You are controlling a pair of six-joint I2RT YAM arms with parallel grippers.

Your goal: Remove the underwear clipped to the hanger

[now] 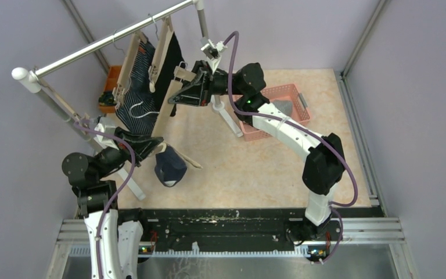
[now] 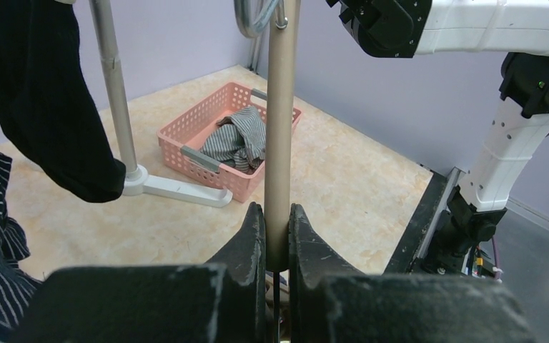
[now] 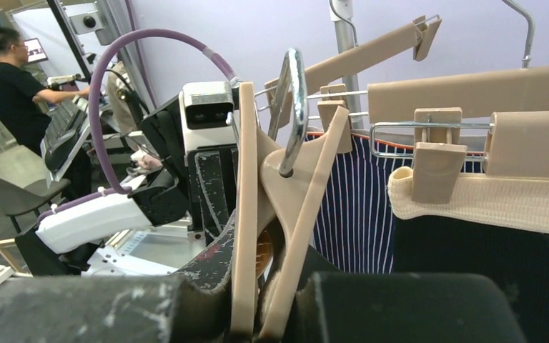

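Note:
A beige clip hanger (image 1: pixel 166 110) is held at both ends, off the rail (image 1: pixel 110 40). My right gripper (image 1: pixel 174 97) is shut on the clip at its far end; its jaws (image 3: pixel 275 257) pinch two beige bars. My left gripper (image 1: pixel 155 141) is shut on the hanger's lower bar (image 2: pixel 280 128), jaws (image 2: pixel 277 214) tight on it. Dark navy underwear (image 1: pixel 170 165) hangs just below my left gripper. Navy-striped underwear (image 1: pixel 136 102) (image 3: pixel 357 207) and black underwear (image 1: pixel 173 61) with a beige waistband (image 3: pixel 486 204) hang clipped on other hangers.
A pink basket (image 1: pixel 270 90) at the right holds grey striped underwear (image 1: pixel 283 107) (image 2: pixel 239 139). The rack's white foot (image 1: pixel 227 119) lies beside it. An orange bin (image 1: pixel 113 75) sits behind the rack. Purple walls close in on three sides.

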